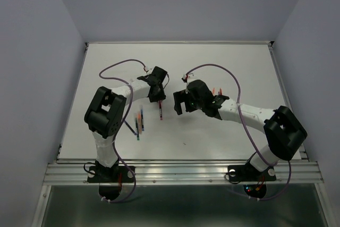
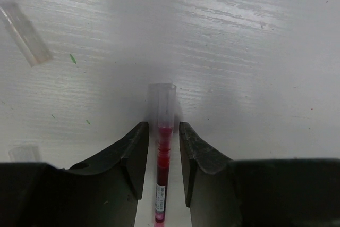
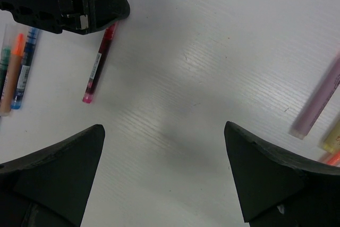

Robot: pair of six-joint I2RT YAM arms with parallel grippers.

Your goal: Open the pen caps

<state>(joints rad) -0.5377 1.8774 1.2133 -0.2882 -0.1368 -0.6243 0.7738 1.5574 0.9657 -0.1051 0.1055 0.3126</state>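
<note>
A red pen [image 2: 161, 168] with a clear pale cap [image 2: 162, 102] on its far end lies flat on the white table. My left gripper [image 2: 162, 126] is low over it, jaws narrowly open on either side of the pen with a small gap each side. The same pen [image 3: 98, 70] shows in the right wrist view, partly under the left gripper, and in the top view [image 1: 160, 111]. My right gripper [image 3: 163, 127] is wide open and empty above bare table, just right of the left gripper [image 1: 158, 97]. One loose clear cap lies to the left.
Several pens [image 1: 139, 123], orange, blue and green, lie side by side to the left of the red one; they also show in the right wrist view [image 3: 18, 73]. A lilac pen [image 3: 319, 102] and yellow and orange ones [image 3: 332, 142] lie to the right, behind the right arm [image 1: 217, 92].
</note>
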